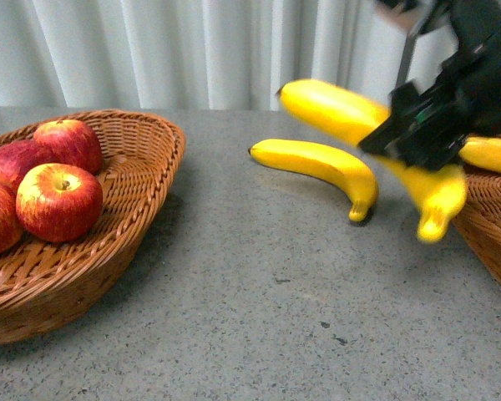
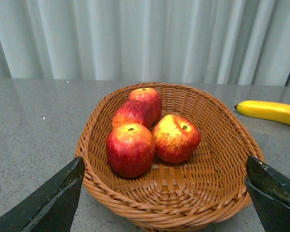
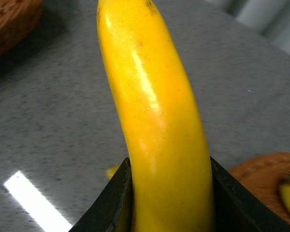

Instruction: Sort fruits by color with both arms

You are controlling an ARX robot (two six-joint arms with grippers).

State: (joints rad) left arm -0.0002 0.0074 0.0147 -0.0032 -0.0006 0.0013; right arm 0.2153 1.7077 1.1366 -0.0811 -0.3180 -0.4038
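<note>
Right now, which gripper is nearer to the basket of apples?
Left. The left gripper hovers open right by the apple basket, facing it. The right gripper is across the table, clamped on a banana by the other basket.

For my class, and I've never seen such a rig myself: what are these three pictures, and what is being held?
A two-armed robot sorts fruit. One picture looks forward from its body; two come from wrist cameras. On the grey table stand two woven brown baskets: the left basket holds four red apples, the right basket a yellow banana. A second curved yellow banana lies on the table. The black right gripper clamps a long yellow banana; the left gripper is open, facing the apples.
</note>
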